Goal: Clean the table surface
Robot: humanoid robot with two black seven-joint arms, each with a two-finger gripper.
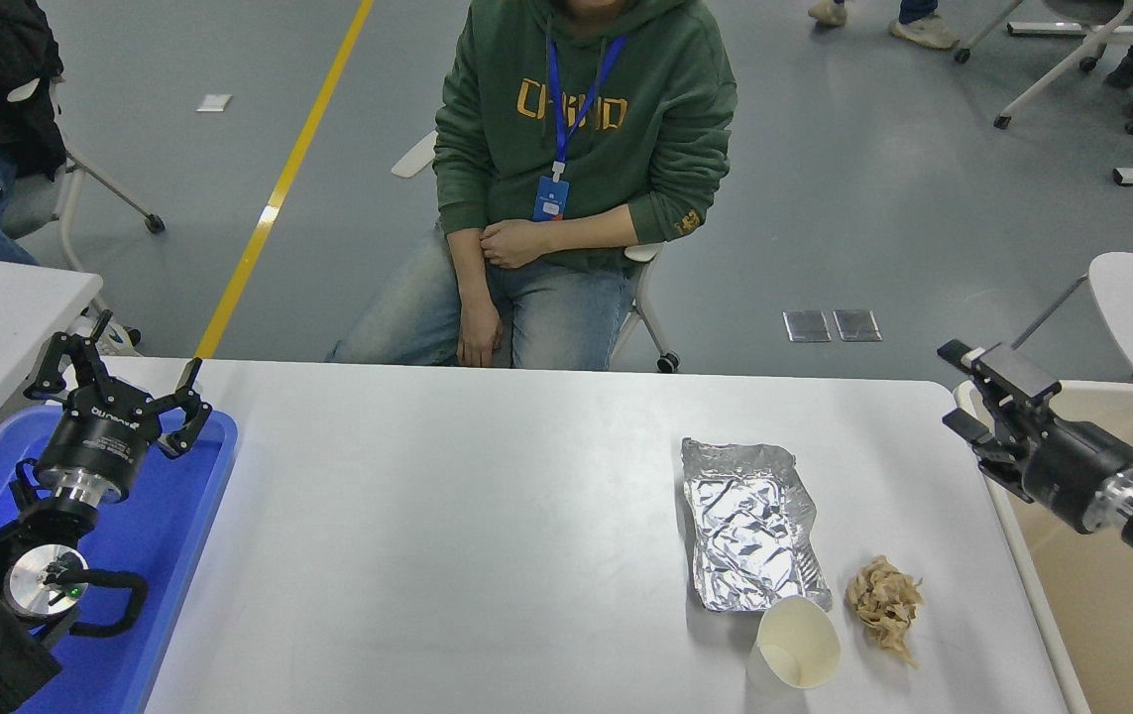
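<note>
With the table [487, 516] filling the lower centre and foil [750, 524], cup [796, 645] and wad [885, 599] at lower right, we judged pickup not yet begun: the right gripper [974, 397], jaws apart at right edge, had to descend leftward; the left gripper [120, 382], lower left, gaped.

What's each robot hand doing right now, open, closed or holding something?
Left hand: open, empty, parked over the blue tray.
Right hand: open, empty, above the beige bin's edge beside the table surface.
</note>
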